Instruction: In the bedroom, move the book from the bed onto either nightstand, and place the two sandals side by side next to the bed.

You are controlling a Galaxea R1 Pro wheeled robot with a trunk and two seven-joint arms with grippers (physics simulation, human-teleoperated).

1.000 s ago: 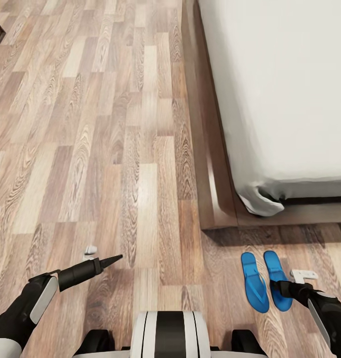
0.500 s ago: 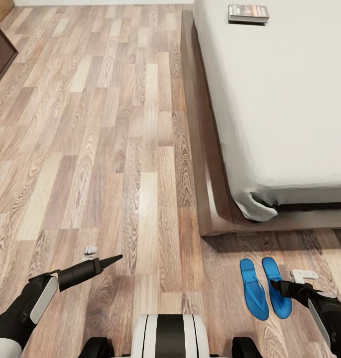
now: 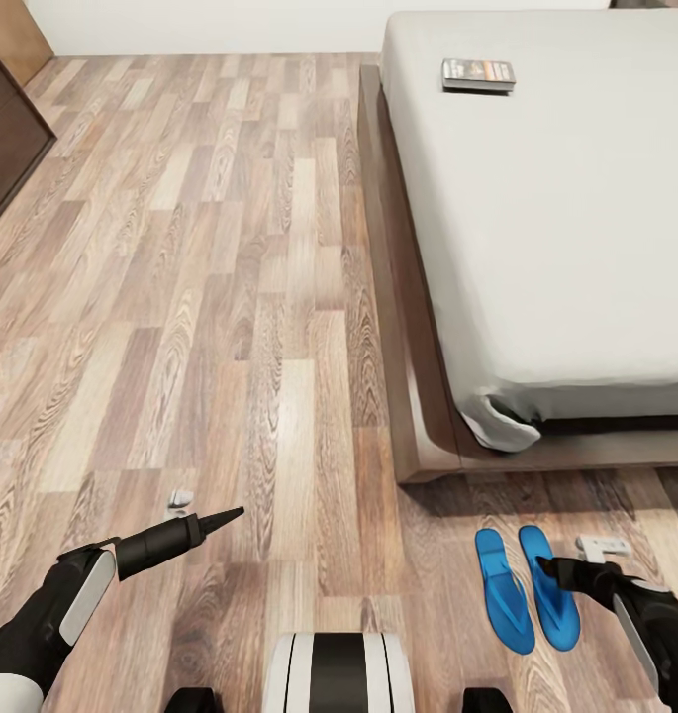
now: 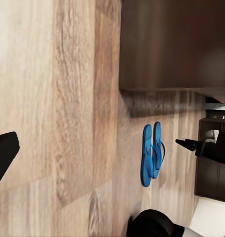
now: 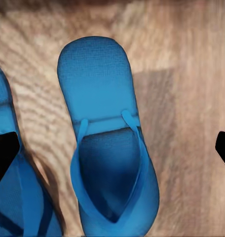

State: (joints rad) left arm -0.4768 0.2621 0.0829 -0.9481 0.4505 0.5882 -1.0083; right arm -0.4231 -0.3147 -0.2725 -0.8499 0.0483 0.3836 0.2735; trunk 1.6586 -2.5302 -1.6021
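Plank floor [image 3: 230,297], sandals [image 3: 527,589] parallel, heels bedward, right gripper [image 3: 574,560] spread, left gripper [image 3: 208,507] unclear.

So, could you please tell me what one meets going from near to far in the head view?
The sandals on the floor, then the bed frame's near corner, then the book lying far up the mattress.

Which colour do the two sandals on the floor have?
Bright blue sandals, best seen in the right wrist view.

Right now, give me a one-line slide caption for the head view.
Two blue sandals lie side by side on the floor by the bed; book on the mattress.
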